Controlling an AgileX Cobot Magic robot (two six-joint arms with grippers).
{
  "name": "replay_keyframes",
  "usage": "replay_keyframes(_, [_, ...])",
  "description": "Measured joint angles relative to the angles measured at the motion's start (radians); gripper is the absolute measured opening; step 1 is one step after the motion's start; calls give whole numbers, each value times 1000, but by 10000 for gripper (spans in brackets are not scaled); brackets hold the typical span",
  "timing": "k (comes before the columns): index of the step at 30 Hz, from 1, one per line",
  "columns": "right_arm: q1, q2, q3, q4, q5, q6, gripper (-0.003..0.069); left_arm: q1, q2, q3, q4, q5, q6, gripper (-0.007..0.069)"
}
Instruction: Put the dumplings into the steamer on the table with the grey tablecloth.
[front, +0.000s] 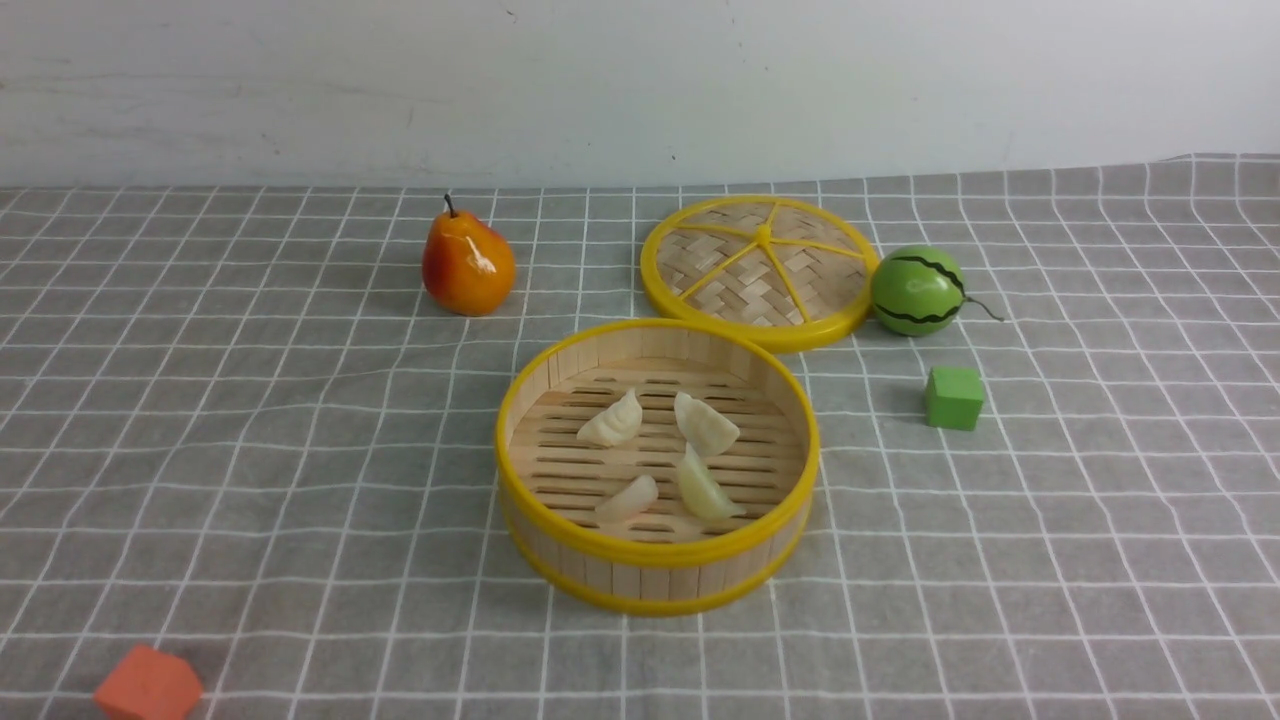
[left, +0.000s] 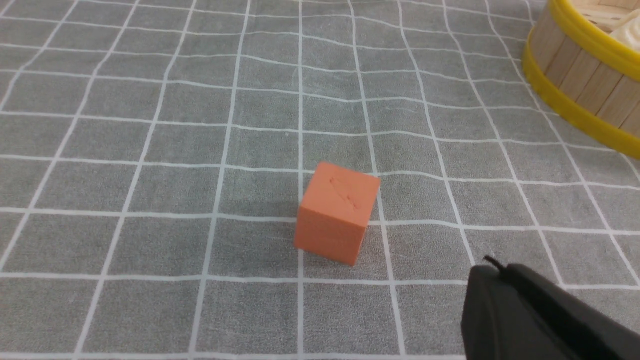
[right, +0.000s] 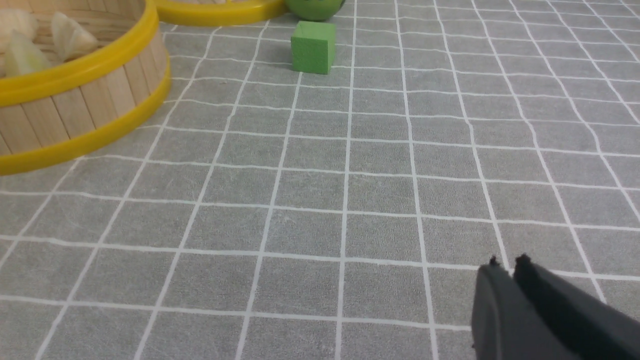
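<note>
The steamer (front: 657, 572), a round bamboo basket with yellow rims, stands in the middle of the grey tablecloth (front: 250, 450). Several cream-white dumplings lie on its slatted floor: one at the back left (front: 612, 423), one at the back right (front: 707, 424), one at the front left (front: 627, 499), one at the front right (front: 704, 489). Neither arm shows in the front view. My left gripper (left: 492, 270) is shut and empty above the cloth, near an orange cube. My right gripper (right: 507, 267) is shut and empty above bare cloth; the steamer (right: 85, 125) lies off to its side.
The flat woven lid (front: 760, 268) lies behind the steamer. A green watermelon ball (front: 917, 290) and a green cube (front: 954, 398) sit to the right. A pear (front: 467, 263) stands at the back left. An orange cube (front: 148, 686) sits at the front left.
</note>
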Motion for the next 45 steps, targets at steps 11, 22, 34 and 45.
replay_keyframes(11, [0, 0, 0, 0, 0, 0, 64, 0, 0, 0, 0, 0, 0, -14])
replay_keyframes(22, [0, 0, 0, -1, 0, 0, 76, 0, 0, 0, -1, 1, 0, -14])
replay_keyframes(34, [0, 0, 0, -1, 0, 0, 83, 0, 0, 0, -1, 3, 0, -14])
replay_keyframes(45, [0, 0, 0, -1, 0, 0, 97, 0, 0, 0, -1, 3, 0, -11])
